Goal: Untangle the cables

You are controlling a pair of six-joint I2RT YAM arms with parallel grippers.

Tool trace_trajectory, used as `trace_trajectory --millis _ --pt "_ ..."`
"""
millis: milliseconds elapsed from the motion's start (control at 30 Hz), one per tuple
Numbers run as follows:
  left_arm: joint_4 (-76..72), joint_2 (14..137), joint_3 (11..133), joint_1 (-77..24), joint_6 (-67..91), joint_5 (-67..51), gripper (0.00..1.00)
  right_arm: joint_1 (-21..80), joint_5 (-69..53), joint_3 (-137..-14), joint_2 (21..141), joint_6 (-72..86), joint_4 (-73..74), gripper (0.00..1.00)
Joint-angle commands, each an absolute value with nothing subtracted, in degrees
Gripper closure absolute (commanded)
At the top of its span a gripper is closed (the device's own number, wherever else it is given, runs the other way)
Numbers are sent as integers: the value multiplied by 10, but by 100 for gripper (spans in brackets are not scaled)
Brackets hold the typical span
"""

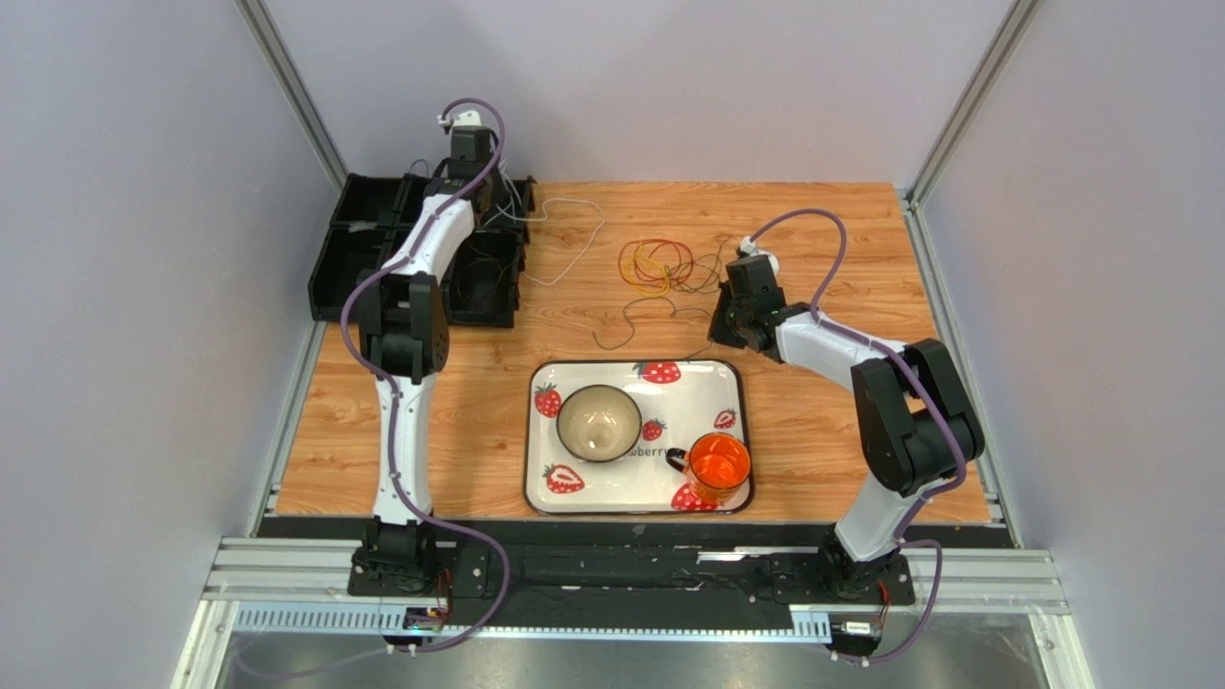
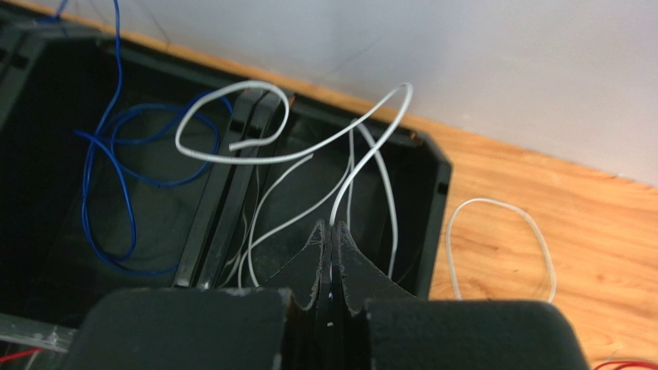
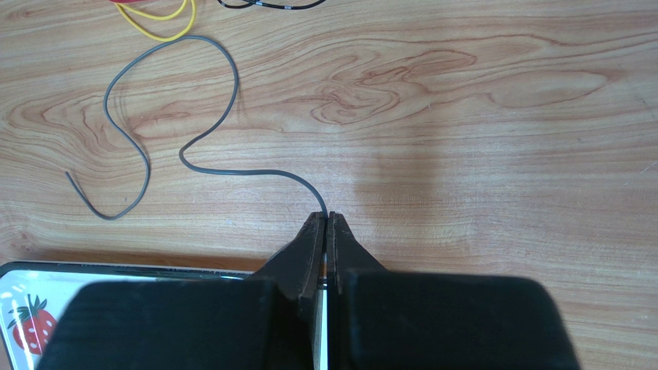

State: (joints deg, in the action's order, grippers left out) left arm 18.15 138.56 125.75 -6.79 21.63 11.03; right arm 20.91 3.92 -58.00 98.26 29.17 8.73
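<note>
Two cables are in a grip at once: the white cable [image 2: 363, 146] rises from between the tips of the left end effector [image 2: 330, 231], and the grey cable [image 3: 208, 108] runs out from the tips of the right end effector [image 3: 326, 220]. Both end effectors are pressed together, each pinching its hair-thin wire with no gap showing between the fingers. Ahead of the left one the white cable arcs up and curls back over the divider of a black bin [image 2: 436, 193]. A blue cable [image 2: 116, 177] lies in the compartment ahead and to its left. A white loop rests on the counter [image 2: 602, 223] to its right, outside the bin wall; whether it is the same wire I cannot tell. Ahead and to the left of the right one the grey cable snakes flat over the wood. Its free end lies apart from the yellow cable [image 3: 166, 27] at the far edge of that view, so it looks clear of the tangle [image 1: 659, 264] of red, yellow and dark loops. A strawberry tray [image 3: 46, 271] sits just behind and left of the right tips. To do this step well, I judge, each wire should travel slowly and low so that trailing slack hooks no neighbour — and the white one should be let go only once its whole length hangs over one compartment, not across the divider.
</note>
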Motion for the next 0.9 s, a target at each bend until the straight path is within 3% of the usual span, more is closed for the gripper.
trace_trajectory --millis 0,133,167,233,300,333,367,600,633,867 --pt "254 1405 1316 -53 245 79 100 208 36 -592 986 299 72 100" --pt "262 1420 1337 -40 254 47 90 207 36 -592 986 299 72 100" --pt "267 1421 1342 -39 256 46 71 207 36 -592 987 300 72 100" --pt "292 1419 1368 -35 256 38 61 207 36 -592 987 300 72 100" --pt "307 1412 1389 -34 258 39 43 207 36 -592 987 299 72 100" --pt "306 1407 1392 -34 256 37 26 207 36 -592 986 299 73 100" --pt "305 1397 1394 -34 255 38 23 207 36 -592 986 299 72 100" --pt "315 1357 1398 -45 227 48 18 207 36 -592 986 300 72 100" --pt "315 1347 1396 -48 206 55 23 207 36 -592 986 300 72 100" --pt "302 1326 1375 -126 76 173 29 207 36 -592 986 300 72 100"
